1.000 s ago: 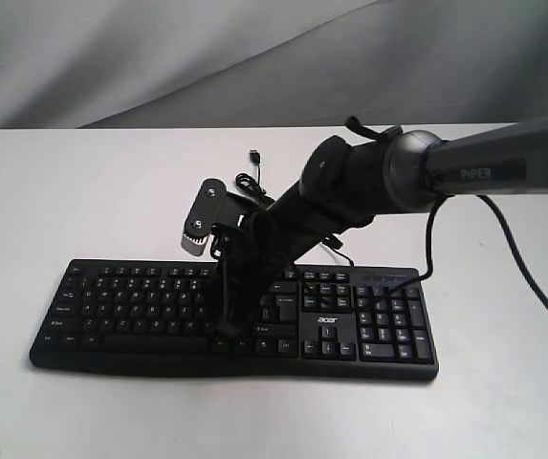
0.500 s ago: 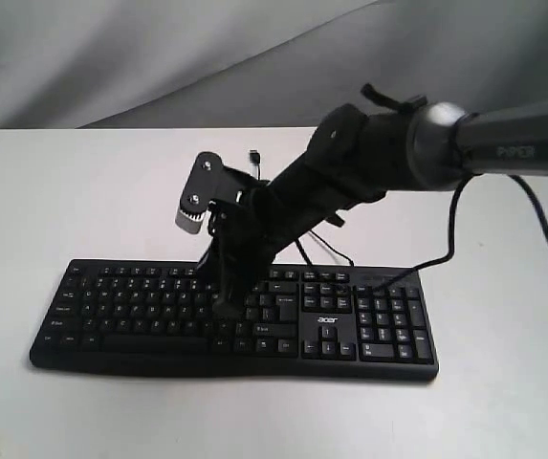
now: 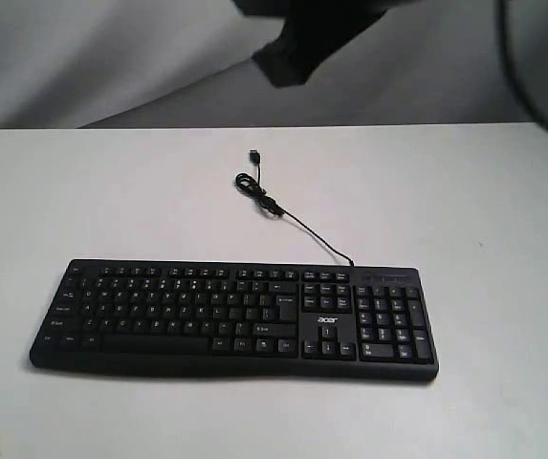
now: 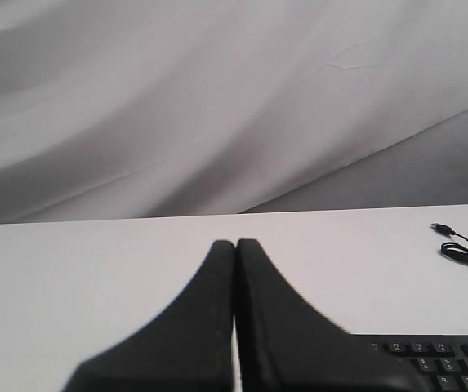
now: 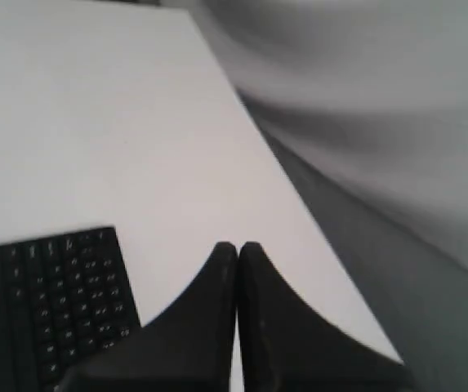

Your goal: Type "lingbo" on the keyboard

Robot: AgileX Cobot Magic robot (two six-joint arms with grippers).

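Observation:
The black acer keyboard [image 3: 230,320] lies flat on the white table, its thin USB cable [image 3: 283,215] curling away behind it. Nothing touches its keys. My right gripper [image 5: 237,245] is shut and empty, high above the table, with the keyboard's number pad end [image 5: 58,298] below it; in the exterior view only a dark blurred part of that arm [image 3: 317,33] shows at the top edge. My left gripper [image 4: 235,242] is shut and empty over bare table, a corner of the keyboard [image 4: 442,363] beside it.
The white table [image 3: 82,191] ends at a back edge against a grey draped backdrop [image 3: 111,57]. The USB plug [image 3: 253,153] lies loose behind the keyboard. The table's side edge [image 5: 299,204] drops off beyond the right gripper.
The right arm has lifted off the keyboard's middle keys and swung up, almost out of the exterior view. The keyboard has not moved.

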